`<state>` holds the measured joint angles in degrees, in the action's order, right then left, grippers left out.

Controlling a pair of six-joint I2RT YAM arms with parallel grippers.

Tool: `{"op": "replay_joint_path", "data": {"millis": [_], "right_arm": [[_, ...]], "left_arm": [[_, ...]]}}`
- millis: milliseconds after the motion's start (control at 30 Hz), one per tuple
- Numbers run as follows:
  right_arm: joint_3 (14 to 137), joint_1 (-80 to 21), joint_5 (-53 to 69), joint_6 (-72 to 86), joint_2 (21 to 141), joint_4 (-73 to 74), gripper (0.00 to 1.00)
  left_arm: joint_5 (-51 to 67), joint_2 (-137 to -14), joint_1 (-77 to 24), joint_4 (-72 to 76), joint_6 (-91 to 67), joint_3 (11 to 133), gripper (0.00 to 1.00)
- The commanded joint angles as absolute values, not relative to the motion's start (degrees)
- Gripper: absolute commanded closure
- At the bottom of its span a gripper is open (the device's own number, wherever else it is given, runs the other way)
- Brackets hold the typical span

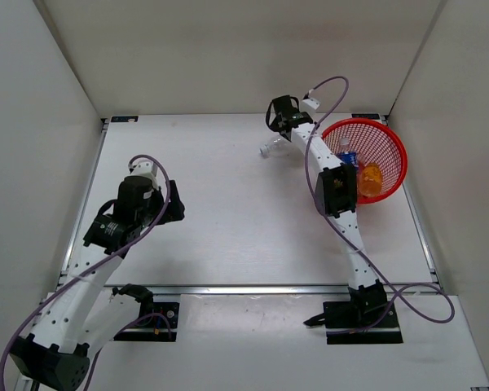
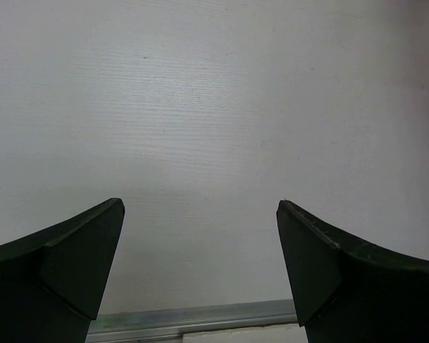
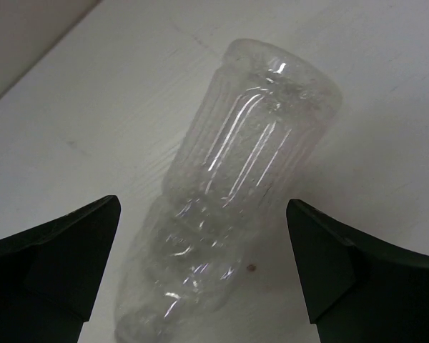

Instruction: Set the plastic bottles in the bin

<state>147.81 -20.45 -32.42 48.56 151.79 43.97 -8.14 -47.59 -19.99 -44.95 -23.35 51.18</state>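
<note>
**Right pincer astride clear bottle: grasp pending**

Right pincer [image 3: 204, 207]: spread wide, pinching nothing.

Clear bottle [image 3: 243, 164]: lies on its side on the bench [image 1: 228, 212], mid-frame in the right wrist view. Its long axis runs lower left to upper right, passing between the two fingers, and neither finger touches it. Closing should pinch across the ribbed body.

Bin [image 1: 401, 159]: upper right of the overhead view, just beside the right arm. It holds an orange bottle [image 1: 371, 177] and a blue-labelled bottle [image 1: 347, 159].

Left pincer [image 2: 200, 207]: spread, empty, over bare bench at frame left, well apart from the clear bottle. The right arm is the nearer.
</note>
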Motion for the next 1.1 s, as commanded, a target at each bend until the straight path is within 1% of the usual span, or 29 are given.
{"op": "replay_joint_path", "data": {"millis": [0,200,233,300,333,367,400,500,600,767,900,967,1067], "right_arm": [[149.32,-19.43,-32.61,50.97,155.30,42.54,0.01],[149.60,-18.46,-31.21,49.83,155.48,41.22,0.01],[149.76,-18.37,-30.51,50.01,155.57,41.66,0.03],[149.94,-17.76,-29.45,49.49,155.74,41.57,0.11],[150.29,-18.19,-29.01,48.79,155.92,41.75,0.19],[150.38,-17.93,-29.18,48.52,155.57,41.84,0.38],[151.34,-18.19,-29.70,47.73,155.65,41.75,0.43],[152.31,-18.54,-29.53,44.93,154.34,41.92,0.48],[152.31,-19.16,-28.22,41.49,151.10,40.70,0.58],[154.94,-21.09,-22.68,31.14,145.56,38.15,0.66],[155.13,-22.15,-24.25,20.86,135.38,37.88,0.70],[153.38,-21.62,-23.91,18.30,130.73,38.75,0.72],[150.39,-17.94,-24.42,13.90,124.29,41.30,0.72]], "left_arm": [[-7.92,-47.72,-19.77,-44.30,-22.67,50.97,0.01],[-7.03,-49.56,-18.90,-43.42,-22.59,49.75,0.01],[-6.94,-49.57,-18.64,-43.51,-23.11,50.09,0.01],[-7.12,-49.57,-18.20,-43.15,-22.94,50.10,0.01],[-7.03,-49.57,-17.85,-42.89,-22.68,50.36,0.01],[-7.38,-49.66,-17.58,-43.06,-23.11,50.45,0.01],[-7.03,-49.48,-17.67,-42.98,-23.03,50.36,0.02],[-7.03,-49.92,-18.10,-42.98,-22.77,49.66,0.01],[-6.33,-49.49,-18.11,-41.84,-23.12,50.19,0.02],[-5.71,-49.31,-17.93,-41.49,-23.29,49.75,0.01],[-4.49,-49.13,-18.02,-42.53,-22.86,50.01,0.01],[-4.92,-48.95,-17.93,-42.19,-23.03,50.01,0.01],[-4.93,-48.78,-18.02,-42.36,-23.20,50.19,0.02]]}}
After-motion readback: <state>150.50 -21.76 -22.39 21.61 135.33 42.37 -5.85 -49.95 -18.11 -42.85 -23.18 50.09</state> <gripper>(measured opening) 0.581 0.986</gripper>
